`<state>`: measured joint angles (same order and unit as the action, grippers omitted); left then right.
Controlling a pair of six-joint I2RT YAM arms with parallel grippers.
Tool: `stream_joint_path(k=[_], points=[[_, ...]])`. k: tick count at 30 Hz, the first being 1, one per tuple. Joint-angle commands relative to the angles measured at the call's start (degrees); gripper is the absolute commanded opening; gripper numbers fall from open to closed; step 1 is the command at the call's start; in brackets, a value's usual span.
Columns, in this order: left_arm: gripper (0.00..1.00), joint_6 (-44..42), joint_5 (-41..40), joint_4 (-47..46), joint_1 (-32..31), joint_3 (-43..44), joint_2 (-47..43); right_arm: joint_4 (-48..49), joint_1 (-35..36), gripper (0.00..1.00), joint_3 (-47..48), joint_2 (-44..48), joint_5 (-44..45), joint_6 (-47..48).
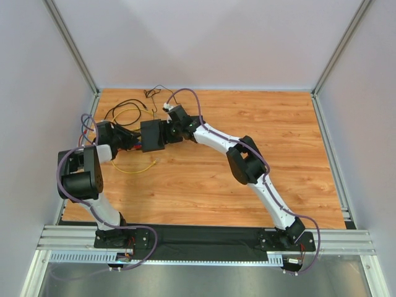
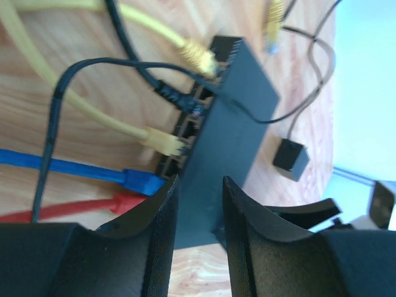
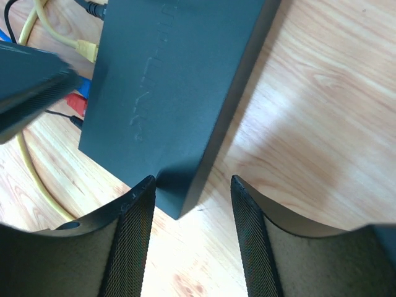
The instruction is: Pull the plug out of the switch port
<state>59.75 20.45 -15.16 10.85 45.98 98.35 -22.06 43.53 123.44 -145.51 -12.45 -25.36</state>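
The switch (image 1: 151,135) is a flat black box on the wooden table. In the left wrist view its socket edge (image 2: 189,124) holds two yellow plugs (image 2: 164,140), a black plug (image 2: 175,96), a blue plug (image 2: 140,180) and a red plug (image 2: 124,202). My left gripper (image 2: 199,185) is open over the switch's near end, its left finger (image 2: 162,213) beside the blue and red plugs. My right gripper (image 3: 192,182) is open on the opposite side, with the switch's near right corner (image 3: 179,198) between its fingers, close to the left finger. Neither gripper holds anything.
A small black square adapter (image 2: 291,155) on a thin black wire lies beyond the switch. Loose yellow and black cables (image 1: 127,114) loop on the table behind and left of the switch. Grey walls and metal rails enclose the table (image 1: 278,161).
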Motion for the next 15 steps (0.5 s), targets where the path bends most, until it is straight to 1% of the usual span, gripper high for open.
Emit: stream_joint_path(k=[1,6,10,11,15], points=[[0.42,-2.4,2.8,-3.2,-0.7,2.0,2.6,-1.4,-1.8,0.54,0.9,-0.6,-4.6,2.6],[0.4,-3.6,3.4,-3.4,-1.4,2.8,4.0,-1.2,-2.1,0.53,6.5,-3.7,-8.1,2.3],[0.37,-3.6,4.3,-3.7,-1.7,2.9,4.7,-0.4,-2.1,0.51,8.0,-5.8,-9.1,1.5],[0.37,-3.7,4.5,-3.4,-1.7,3.0,4.8,-0.1,-2.1,0.49,8.2,-6.1,-9.4,1.5],[0.34,-3.8,5.7,-2.6,-2.5,3.2,5.2,0.7,-2.1,0.46,9.0,-7.3,-11.2,0.1]])
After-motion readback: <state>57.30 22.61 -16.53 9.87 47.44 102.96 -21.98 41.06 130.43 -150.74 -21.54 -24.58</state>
